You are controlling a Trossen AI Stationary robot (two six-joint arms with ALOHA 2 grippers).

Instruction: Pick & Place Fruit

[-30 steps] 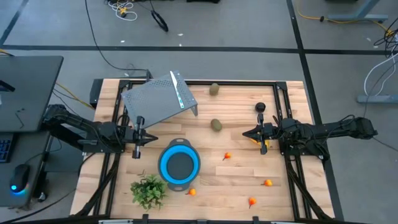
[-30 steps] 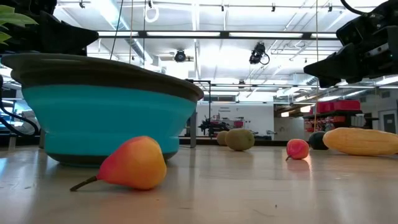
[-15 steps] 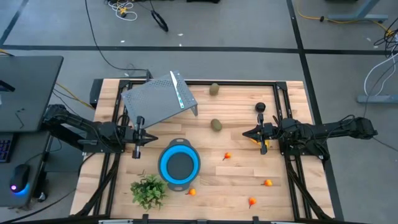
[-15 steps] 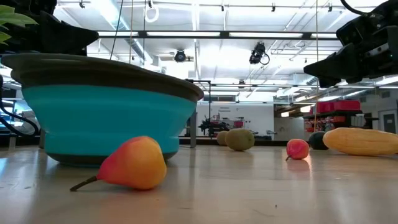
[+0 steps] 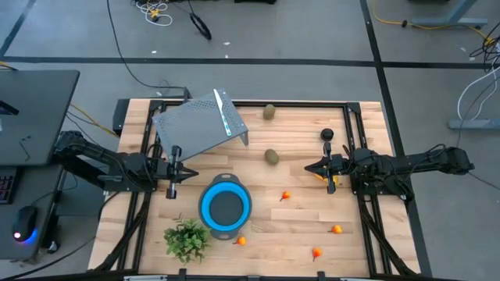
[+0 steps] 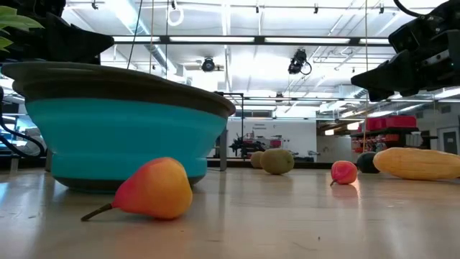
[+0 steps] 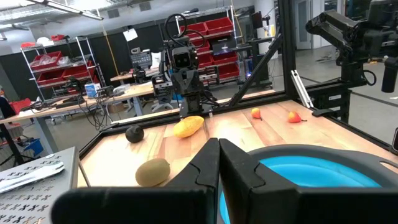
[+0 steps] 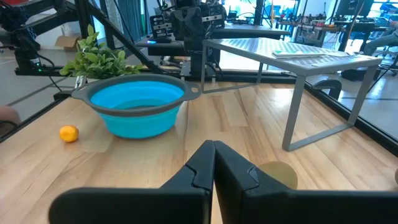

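Observation:
The fruits lie apart on the wooden table. Two olive-brown ovals (image 5: 269, 112) (image 5: 272, 157) sit toward the far side, and the dark ball (image 5: 326, 135) is near the right rail. The yellow-orange piece (image 5: 323, 177) lies under my right arm's wrist. Small orange fruits (image 5: 285, 196) (image 5: 336, 229) (image 5: 316, 252) dot the near right, and one (image 5: 241, 240) rests beside the blue bowl (image 5: 225, 207). My left gripper (image 5: 186, 172) hovers shut at the bowl's left. My right gripper (image 5: 307, 167) hovers shut right of the nearer oval (image 8: 281, 173). Both hold nothing.
A perforated metal stand (image 5: 199, 125) takes up the far left of the table. The green plant sprig (image 5: 186, 238) lies at the near left, beside the bowl. Black rails (image 5: 363, 211) run along the table's left and right sides. Bare wood shows between the bowl and the orange fruits.

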